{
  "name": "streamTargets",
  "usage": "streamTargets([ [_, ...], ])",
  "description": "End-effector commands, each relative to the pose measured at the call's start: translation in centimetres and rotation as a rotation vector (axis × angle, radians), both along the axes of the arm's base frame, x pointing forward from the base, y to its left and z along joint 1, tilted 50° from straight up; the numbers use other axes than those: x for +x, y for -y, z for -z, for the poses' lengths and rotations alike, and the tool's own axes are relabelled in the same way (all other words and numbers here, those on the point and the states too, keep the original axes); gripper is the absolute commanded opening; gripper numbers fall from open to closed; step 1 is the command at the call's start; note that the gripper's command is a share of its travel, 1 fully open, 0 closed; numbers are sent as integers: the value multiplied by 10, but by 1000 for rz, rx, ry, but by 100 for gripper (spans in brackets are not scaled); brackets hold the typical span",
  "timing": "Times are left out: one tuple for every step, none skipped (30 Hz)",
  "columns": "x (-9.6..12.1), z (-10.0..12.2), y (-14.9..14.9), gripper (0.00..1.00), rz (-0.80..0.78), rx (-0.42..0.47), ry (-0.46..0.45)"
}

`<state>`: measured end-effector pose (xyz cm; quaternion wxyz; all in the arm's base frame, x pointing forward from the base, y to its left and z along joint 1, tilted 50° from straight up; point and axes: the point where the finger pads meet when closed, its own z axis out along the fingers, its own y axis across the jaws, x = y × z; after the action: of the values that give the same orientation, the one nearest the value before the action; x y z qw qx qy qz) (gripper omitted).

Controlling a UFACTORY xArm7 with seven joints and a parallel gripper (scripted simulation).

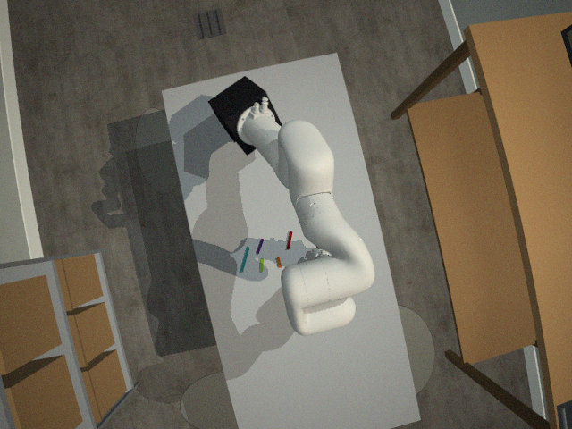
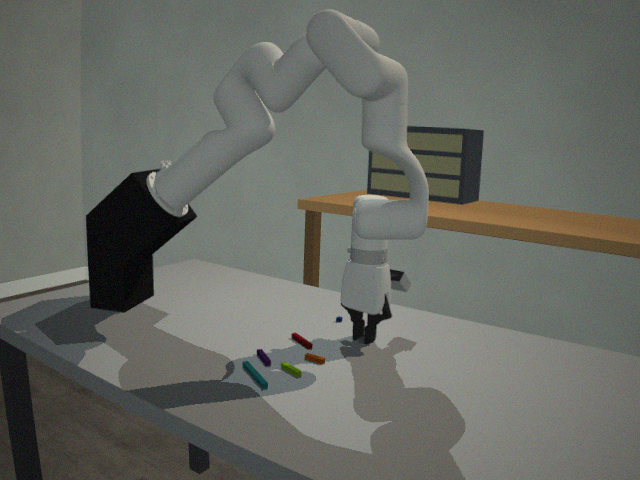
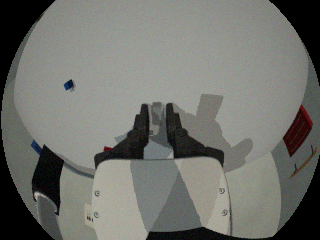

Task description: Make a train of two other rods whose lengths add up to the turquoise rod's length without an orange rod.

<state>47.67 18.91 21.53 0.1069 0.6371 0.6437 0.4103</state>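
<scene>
Turquoise rod (image 1: 244, 259) (image 2: 254, 374), purple rod (image 1: 260, 246) (image 2: 263, 357), lime rod (image 1: 261, 264) (image 2: 291, 369), orange rod (image 1: 279, 262) (image 2: 314, 358) and red rod (image 1: 289, 240) (image 2: 301, 341) lie flat and apart. The small blue rod (image 2: 339, 319) (image 3: 69, 85) lies alone beyond the red one. My gripper (image 2: 363, 339) (image 3: 157, 112) points down, low over the table, right of the red and orange rods in the exterior view. Its fingers stand partly open with a narrow gap. A grey shape shows between the tips in the wrist view; I cannot tell whether it is the grey rod or shadow. No magenta, green or pink rod shows.
The white table (image 1: 369, 369) (image 2: 516, 392) carries the black arm base (image 1: 239, 101) (image 2: 121, 248) at its far end. The arm (image 1: 332, 222) hides part of the table in the top view. Arm shadows cross the rods. A wooden bench (image 2: 542, 222) stands behind.
</scene>
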Motion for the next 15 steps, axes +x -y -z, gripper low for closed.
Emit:
streamTargets([
  [0, 0, 0, 24, 0, 1, 1],
  [0, 0, 0, 4, 0, 1, 1],
  [0, 0, 0, 4, 0, 1, 1],
  [0, 0, 0, 4, 0, 1, 1],
  [0, 0, 0, 4, 0, 1, 1],
  [0, 0, 0, 4, 0, 1, 1],
  [0, 0, 0, 4, 0, 1, 1],
  [0, 0, 0, 4, 0, 1, 1],
  [0, 0, 0, 4, 0, 1, 1],
  [0, 0, 0, 4, 0, 1, 1],
  [0, 0, 0, 4, 0, 1, 1],
  [0, 0, 0, 4, 0, 1, 1],
  [0, 0, 0, 4, 0, 1, 1],
  [0, 0, 0, 4, 0, 1, 1],
  [0, 0, 0, 4, 0, 1, 1],
])
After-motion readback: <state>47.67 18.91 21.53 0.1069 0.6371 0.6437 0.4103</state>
